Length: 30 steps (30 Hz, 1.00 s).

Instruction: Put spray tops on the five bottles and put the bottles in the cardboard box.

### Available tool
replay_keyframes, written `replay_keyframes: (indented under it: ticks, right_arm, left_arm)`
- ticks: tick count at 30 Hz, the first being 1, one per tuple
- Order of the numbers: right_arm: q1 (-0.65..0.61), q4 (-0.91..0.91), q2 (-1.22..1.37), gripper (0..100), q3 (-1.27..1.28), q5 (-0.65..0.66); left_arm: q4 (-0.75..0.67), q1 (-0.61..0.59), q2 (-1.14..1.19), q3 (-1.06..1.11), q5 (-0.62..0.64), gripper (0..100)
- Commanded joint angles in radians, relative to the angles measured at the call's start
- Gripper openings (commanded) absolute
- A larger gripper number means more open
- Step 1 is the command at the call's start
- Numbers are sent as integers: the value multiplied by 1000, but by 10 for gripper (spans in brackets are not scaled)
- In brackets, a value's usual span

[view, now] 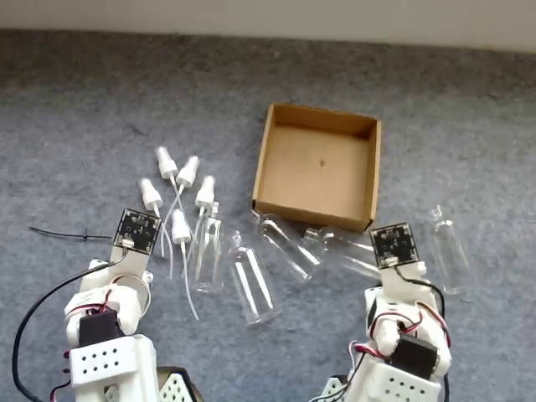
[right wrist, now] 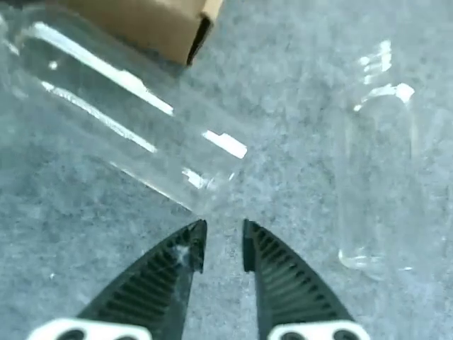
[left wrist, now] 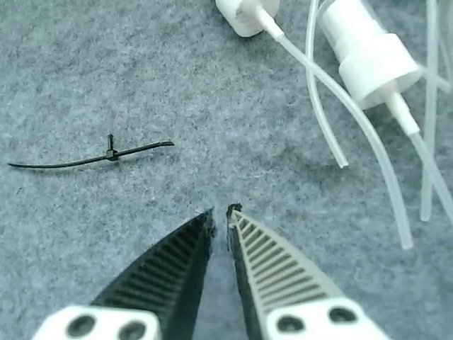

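Lying on carpet (view: 84, 100): clear cylindrical bottles (view: 254, 289), square cardboard box (view: 318, 163).

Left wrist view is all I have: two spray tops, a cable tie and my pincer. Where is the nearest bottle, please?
Observer: The nearest bottle lies flat just beside your spray tops, on the side away from the cable tie.
Operator: Thank you. Is something inside the cardboard box already?
Observer: No. The cardboard box is empty, and all five bottles lie outside it on the carpet.
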Motion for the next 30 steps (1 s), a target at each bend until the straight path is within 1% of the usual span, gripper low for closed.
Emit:
replay_keyframes:
  ticks: [1, 4, 6, 9, 11, 14, 17, 20, 25, 30]
  right_arm:
    - [15, 25, 134, 149, -225, 11]
    - [15, 25, 380, 152, -394, 15]
    - [19, 27, 584, 152, -529, 46]
    - [77, 33, 906, 153, -746, 75]
    - [130, 48, 1113, 159, -903, 121]
    - [197, 111, 1394, 235, -1112, 204]
    - [228, 171, 1635, 320, -1297, 270]
    - [229, 220, 1824, 329, -1474, 318]
    - [199, 259, 2054, 329, -1710, 315]
    - [147, 262, 2198, 329, -1831, 227]
  left_arm:
    - [3, -15, 5, 22, -8, 46]
    - [3, -15, 5, 22, -8, 46]
    - [3, -15, 5, 22, -8, 46]
    - [5, -15, 5, 22, -8, 46]
    - [5, -15, 5, 22, -8, 46]
    - [5, -15, 5, 22, -8, 46]
    - [5, -15, 5, 22, -8, 46]
    - [5, -15, 5, 22, -8, 46]
    - [5, -15, 5, 22, -8, 46]
    - [5, -15, 5, 22, -8, 46]
